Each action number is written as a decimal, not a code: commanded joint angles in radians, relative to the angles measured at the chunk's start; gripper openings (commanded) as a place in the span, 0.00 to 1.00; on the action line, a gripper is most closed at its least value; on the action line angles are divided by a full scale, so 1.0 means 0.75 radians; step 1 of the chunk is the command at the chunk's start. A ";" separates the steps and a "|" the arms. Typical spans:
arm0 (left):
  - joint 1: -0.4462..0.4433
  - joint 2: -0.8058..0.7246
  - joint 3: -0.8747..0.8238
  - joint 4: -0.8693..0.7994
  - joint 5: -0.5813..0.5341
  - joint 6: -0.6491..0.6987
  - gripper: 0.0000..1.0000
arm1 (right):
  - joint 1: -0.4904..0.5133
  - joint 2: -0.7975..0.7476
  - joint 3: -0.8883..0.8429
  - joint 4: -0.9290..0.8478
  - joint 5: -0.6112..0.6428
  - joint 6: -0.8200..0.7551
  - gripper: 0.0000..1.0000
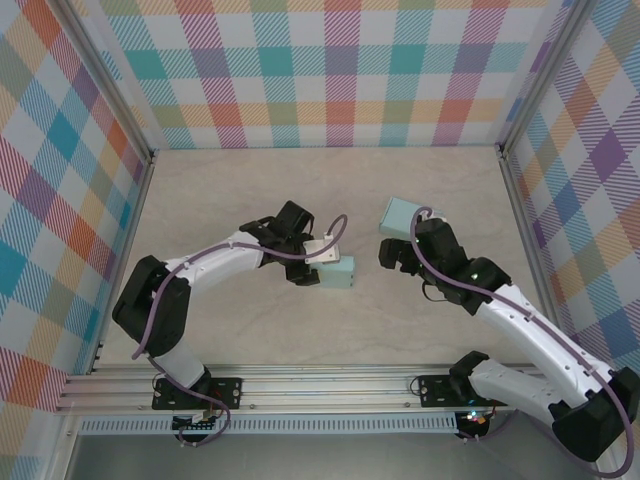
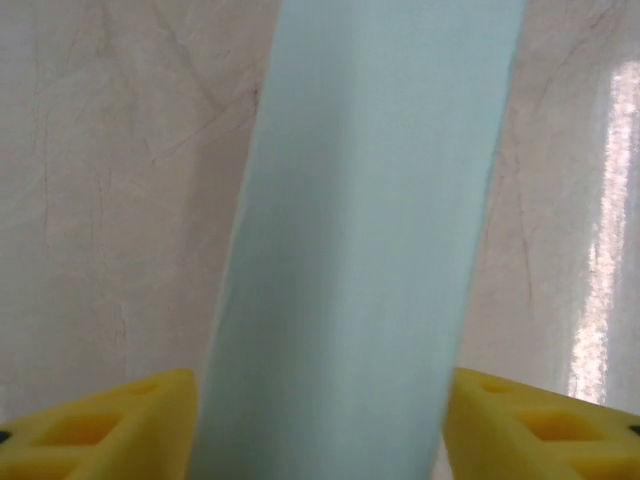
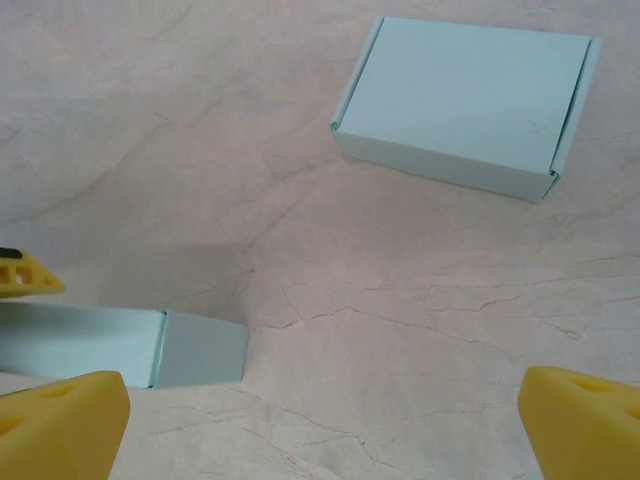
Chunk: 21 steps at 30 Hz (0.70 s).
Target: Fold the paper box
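Readable text: none was found in any view.
Left box (image 1: 340, 272): faces were plain pale blue, with no print.
Right box (image 3: 465, 105): lid was plain pale blue; one faint speck was too small to read.
Walls (image 1: 340, 70): showed a plaid pattern, with no words or numbers.
Rail (image 1: 300, 385): was bare metal, with no legible label.
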 commanded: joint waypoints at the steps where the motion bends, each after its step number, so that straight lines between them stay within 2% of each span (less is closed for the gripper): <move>1: -0.017 -0.002 -0.023 0.075 -0.089 0.031 0.52 | -0.018 -0.043 -0.029 -0.004 0.020 0.027 1.00; 4: -0.032 -0.011 -0.045 0.139 -0.139 0.047 0.33 | -0.028 -0.055 -0.031 -0.014 0.027 0.030 1.00; 9: -0.066 0.004 -0.116 0.371 -0.290 0.103 0.32 | -0.039 -0.074 -0.043 -0.017 0.045 0.042 1.00; 14: -0.093 0.087 -0.186 0.658 -0.505 0.251 0.30 | -0.046 -0.100 -0.055 -0.022 0.066 0.057 1.00; 21: -0.095 0.208 -0.255 1.018 -0.627 0.451 0.31 | -0.046 -0.138 -0.074 -0.052 0.121 0.083 1.00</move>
